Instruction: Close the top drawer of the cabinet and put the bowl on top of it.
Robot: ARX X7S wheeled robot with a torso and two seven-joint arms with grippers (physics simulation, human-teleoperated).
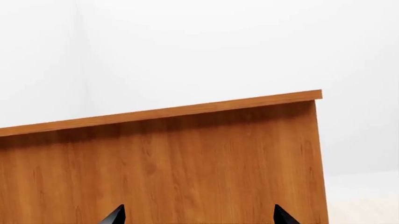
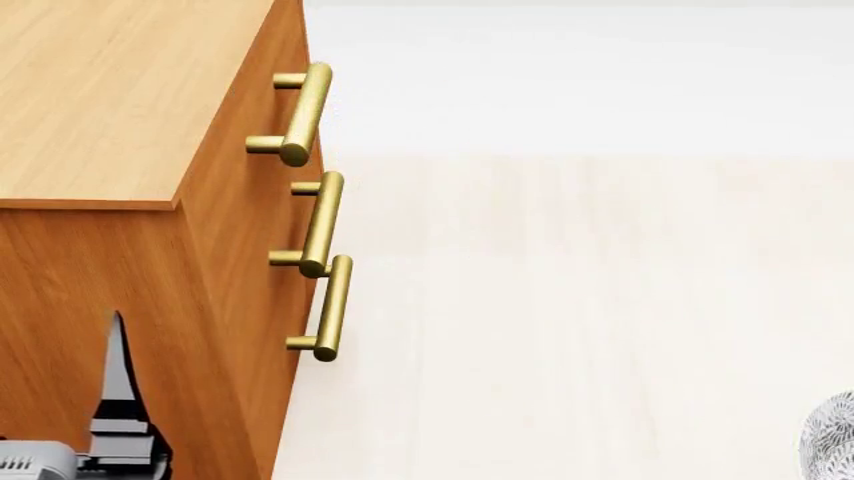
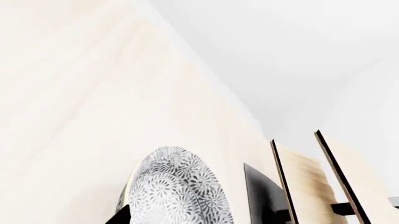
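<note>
The cabinet [image 2: 107, 90] fills the left of the head view, with its flat top and three brass handles down the front. The top drawer [image 2: 274, 60] carries the uppermost handle [image 2: 304, 110], and its front looks flush with the two below. In the left wrist view my left gripper [image 1: 199, 218] is open and empty, facing the cabinet's side panel [image 1: 187, 158]. Both of its fingers [image 2: 118, 385] show in front of that panel. The patterned bowl [image 3: 181, 186] lies close in front of my open right gripper [image 3: 199, 220]; its edge [image 2: 834, 440] peeks in at the lower right.
A pale wooden rack [image 3: 299, 186] with a dark base [image 3: 262, 196] stands just beyond the bowl. A pale tabletop stretches from the cabinet front to the bowl. A white wall [image 1: 187, 46] rises behind the cabinet.
</note>
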